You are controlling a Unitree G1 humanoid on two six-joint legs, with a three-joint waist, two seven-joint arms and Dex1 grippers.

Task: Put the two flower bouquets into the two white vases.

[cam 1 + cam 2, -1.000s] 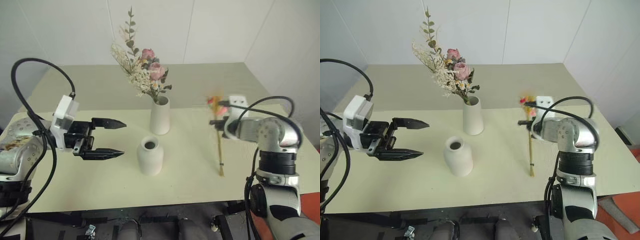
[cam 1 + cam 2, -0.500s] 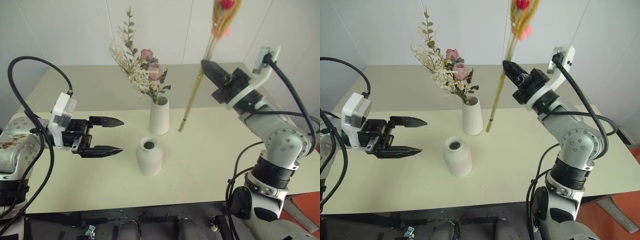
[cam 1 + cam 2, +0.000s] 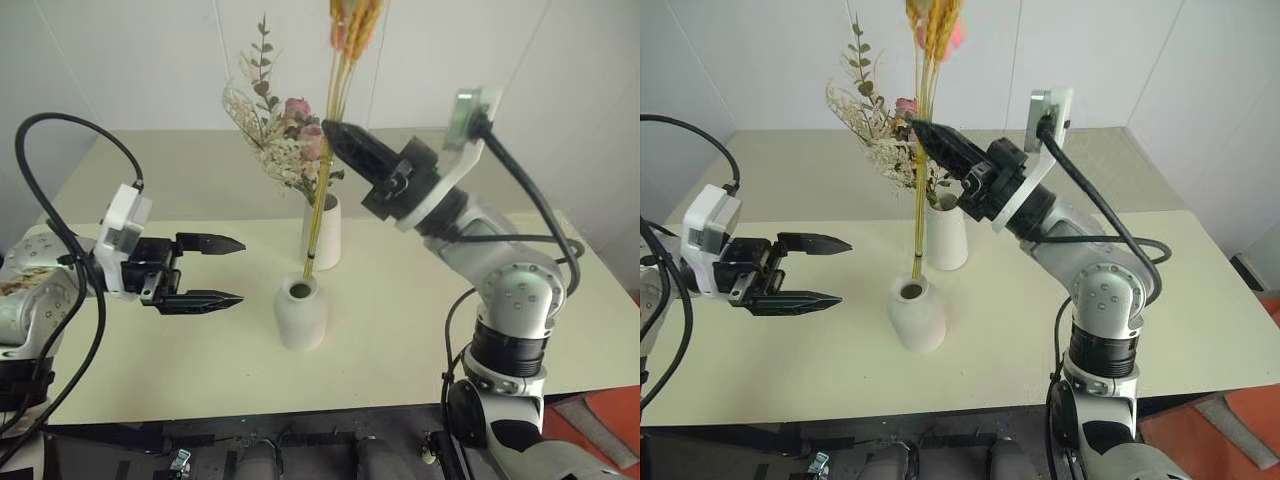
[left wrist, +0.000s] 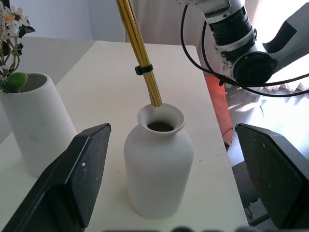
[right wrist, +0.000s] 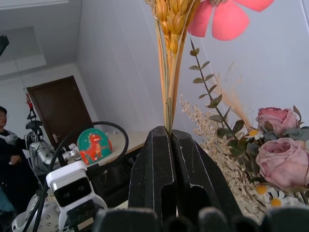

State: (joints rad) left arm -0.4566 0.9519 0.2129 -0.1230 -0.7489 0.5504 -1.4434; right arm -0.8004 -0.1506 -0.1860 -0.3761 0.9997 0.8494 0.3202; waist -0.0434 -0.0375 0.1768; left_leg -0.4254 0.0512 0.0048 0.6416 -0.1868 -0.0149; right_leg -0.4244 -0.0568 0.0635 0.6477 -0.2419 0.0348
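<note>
The right end effector (image 3: 335, 130), clamped on the thin bundle of stiff yellow stalks (image 3: 322, 190), holds its cut ends just above the mouth of the matte, rounded short vase (image 3: 301, 313), while the left end effector (image 3: 232, 271) gapes empty beside it.

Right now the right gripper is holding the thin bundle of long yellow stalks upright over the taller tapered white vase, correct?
Not quite. The right gripper, shut on the thin bundle of long yellow stalks, holds it over the shorter rounded white vase, its ends just above the narrow mouth. The left wrist view shows this. The taller tapered white vase holds the bushy dried bunch.
</note>
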